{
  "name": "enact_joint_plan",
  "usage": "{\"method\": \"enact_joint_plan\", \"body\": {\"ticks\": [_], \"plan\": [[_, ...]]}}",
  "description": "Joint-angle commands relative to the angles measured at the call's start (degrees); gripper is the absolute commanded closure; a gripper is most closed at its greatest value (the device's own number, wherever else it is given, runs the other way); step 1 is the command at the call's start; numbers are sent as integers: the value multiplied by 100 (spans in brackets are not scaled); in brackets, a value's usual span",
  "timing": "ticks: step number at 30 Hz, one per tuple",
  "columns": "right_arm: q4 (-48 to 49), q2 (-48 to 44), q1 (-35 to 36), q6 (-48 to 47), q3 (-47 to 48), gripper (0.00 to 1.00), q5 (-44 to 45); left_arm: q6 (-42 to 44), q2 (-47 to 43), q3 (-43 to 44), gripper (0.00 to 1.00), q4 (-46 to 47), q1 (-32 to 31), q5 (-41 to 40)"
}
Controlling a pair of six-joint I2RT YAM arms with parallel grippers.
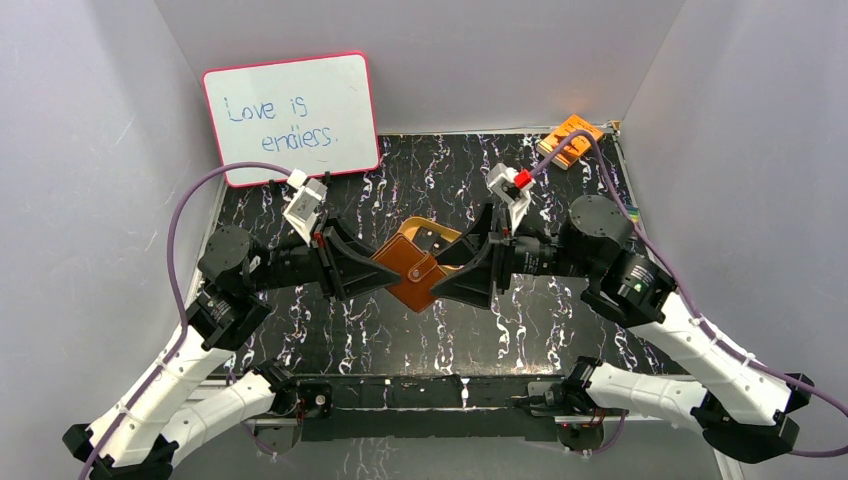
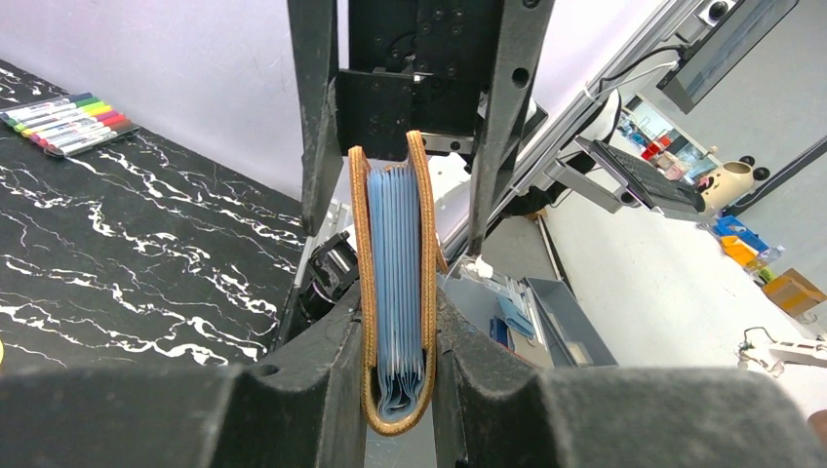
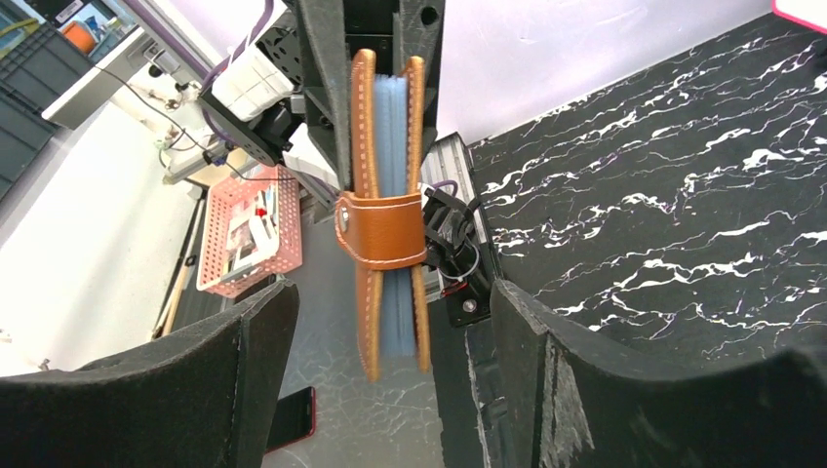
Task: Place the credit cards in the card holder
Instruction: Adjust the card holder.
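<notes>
The card holder [image 1: 410, 270], reddish-brown leather, hangs in the air between the two arms over the middle of the table. My left gripper [image 1: 375, 272] is shut on its folded spine. In the left wrist view the card holder [image 2: 395, 292] stands edge-on with blue pockets inside, pinched at my left gripper [image 2: 397, 390]. My right gripper [image 1: 450, 275] faces it from the other side. In the right wrist view my right gripper [image 3: 390, 370] is open, its fingers wide on either side of the card holder [image 3: 390, 146] and not touching it. The strap [image 3: 382, 232] is wrapped around the holder. Black credit cards lie in the tan oval tray below.
A tan oval tray [image 1: 440, 232] lies on the table behind the holder. A whiteboard [image 1: 290, 118] leans at the back left and an orange booklet [image 1: 570, 140] sits at the back right. Coloured markers [image 2: 68, 122] lie on the black marbled table [image 1: 560, 320].
</notes>
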Motion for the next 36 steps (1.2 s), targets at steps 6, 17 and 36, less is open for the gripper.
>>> {"method": "enact_joint_plan", "body": {"ticks": [6, 17, 36], "plan": [[398, 128, 3, 237, -87, 32, -146, 20, -117, 226, 100, 311, -22, 57], [1120, 352, 4, 835, -332, 46, -659, 151, -128, 274, 100, 169, -20, 4], [3029, 56, 6, 1015, -753, 100, 447, -550, -482, -239, 36, 747, -22, -1499]]}}
